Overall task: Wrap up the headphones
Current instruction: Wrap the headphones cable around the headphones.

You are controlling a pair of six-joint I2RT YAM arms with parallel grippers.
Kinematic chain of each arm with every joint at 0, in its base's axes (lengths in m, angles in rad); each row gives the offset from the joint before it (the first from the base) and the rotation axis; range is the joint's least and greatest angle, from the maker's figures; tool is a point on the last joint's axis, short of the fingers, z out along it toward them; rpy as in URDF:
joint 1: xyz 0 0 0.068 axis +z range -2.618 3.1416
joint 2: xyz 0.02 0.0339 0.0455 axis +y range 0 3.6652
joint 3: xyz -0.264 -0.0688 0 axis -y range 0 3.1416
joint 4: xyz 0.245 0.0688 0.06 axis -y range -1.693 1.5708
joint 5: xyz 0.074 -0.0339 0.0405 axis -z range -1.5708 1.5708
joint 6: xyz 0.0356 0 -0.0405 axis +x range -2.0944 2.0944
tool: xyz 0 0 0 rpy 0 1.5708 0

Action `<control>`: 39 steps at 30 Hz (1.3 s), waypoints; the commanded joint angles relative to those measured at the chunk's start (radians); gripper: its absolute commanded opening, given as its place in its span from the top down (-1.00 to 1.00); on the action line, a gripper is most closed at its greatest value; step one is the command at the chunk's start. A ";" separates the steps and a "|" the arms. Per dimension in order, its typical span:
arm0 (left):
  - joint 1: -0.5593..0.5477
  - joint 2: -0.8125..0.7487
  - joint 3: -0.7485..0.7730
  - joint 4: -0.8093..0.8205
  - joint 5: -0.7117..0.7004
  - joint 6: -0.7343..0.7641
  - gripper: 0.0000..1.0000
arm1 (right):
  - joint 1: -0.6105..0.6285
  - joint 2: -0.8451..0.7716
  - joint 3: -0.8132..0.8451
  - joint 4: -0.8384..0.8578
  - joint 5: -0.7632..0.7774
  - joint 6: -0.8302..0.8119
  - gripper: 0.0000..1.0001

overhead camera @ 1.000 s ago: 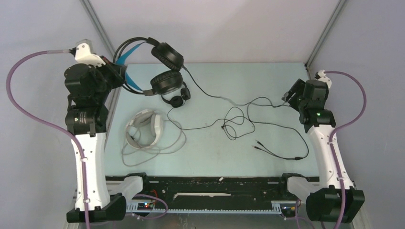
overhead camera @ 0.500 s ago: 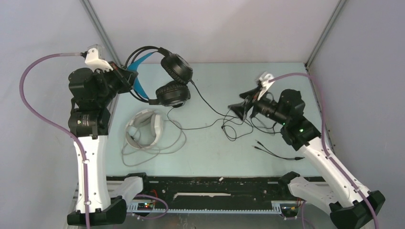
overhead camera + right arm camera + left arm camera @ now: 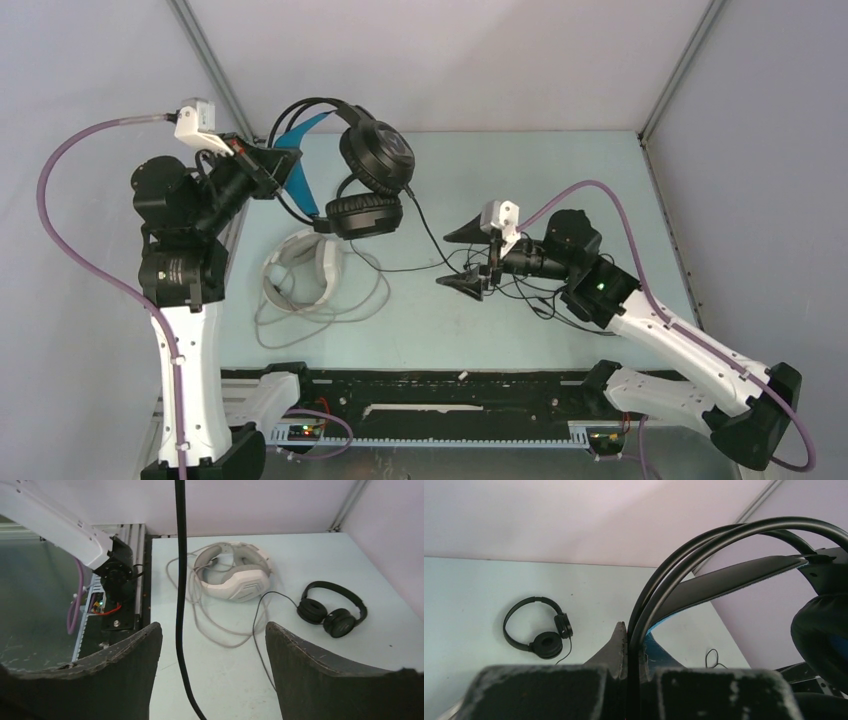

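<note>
Step in hand: capturing the cable of the blue-band headphones [image 3: 370,170] before winding. Your left gripper [image 3: 272,165] is clamped fully on the headband [image 3: 734,580] and holds the set raised over the far-left part of the table [image 3: 560,170]. Your right gripper [image 3: 462,258] stands wide apart and grips nothing; the hanging cable [image 3: 180,580] runs between its fingers, apparently untouched. Next, close on that cable and lead it round the earcups [image 3: 375,155]. The white headphones [image 3: 305,265] and the small black headphones [image 3: 332,612] lie close beneath the raised set, near the table's left edge; open room lies toward the far right corner
</note>
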 commanded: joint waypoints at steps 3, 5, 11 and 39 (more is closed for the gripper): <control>-0.009 -0.022 -0.032 0.131 0.056 -0.078 1.00 | 0.068 -0.001 -0.018 0.039 0.076 -0.015 -0.51; -0.009 -0.016 -0.033 0.158 0.085 -0.102 1.00 | 0.073 -0.006 -0.035 0.044 0.095 -0.014 -0.46; -0.018 -0.014 -0.030 0.210 0.145 -0.168 1.00 | 0.070 -0.019 -0.128 0.111 0.139 -0.022 -0.16; -0.373 -0.045 -0.189 0.304 0.360 -0.210 1.00 | 0.049 0.150 -0.079 0.347 0.340 -0.018 1.00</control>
